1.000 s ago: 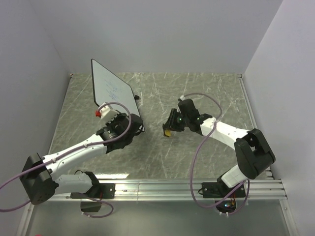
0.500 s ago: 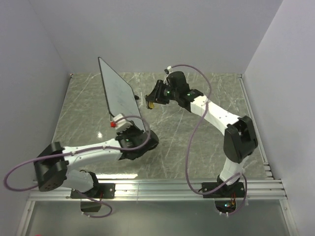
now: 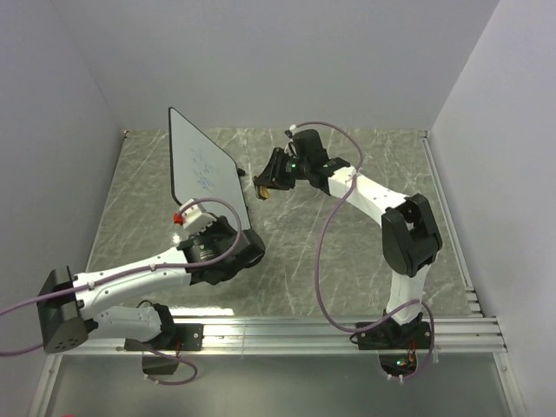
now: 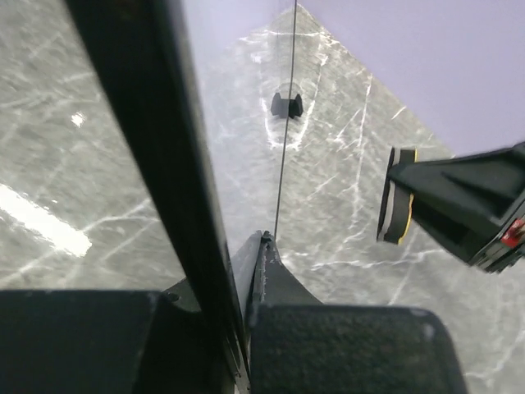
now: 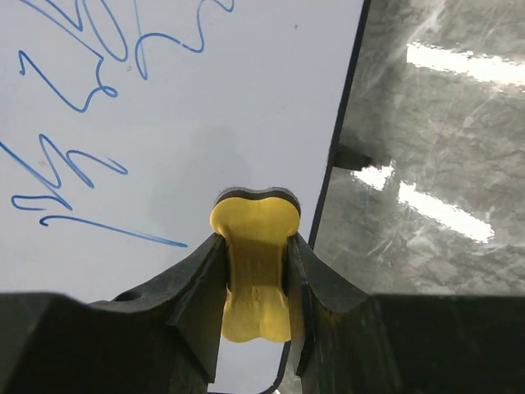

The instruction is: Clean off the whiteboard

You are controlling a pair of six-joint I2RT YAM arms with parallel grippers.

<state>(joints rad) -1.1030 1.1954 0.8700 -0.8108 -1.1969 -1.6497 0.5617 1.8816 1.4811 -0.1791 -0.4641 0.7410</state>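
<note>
The whiteboard stands upright on edge at the back left, with blue scribbles on its face. My left gripper is shut on its lower right edge. In the left wrist view the board is edge-on between my fingers. My right gripper is shut on the yellow bone-shaped eraser, just right of the board. The right wrist view shows the eraser facing the board's lower corner, right of the scribbles. In the left wrist view the eraser is a short gap from the board.
A small black object lies on the marbled green table behind the board; it also shows in the left wrist view. White walls close in the left, back and right. A metal rail runs along the near edge.
My right gripper carried the eraser from mid-table up and left to the board's right edge. My left arm shifted and turned the board, then swung it back a little.
</note>
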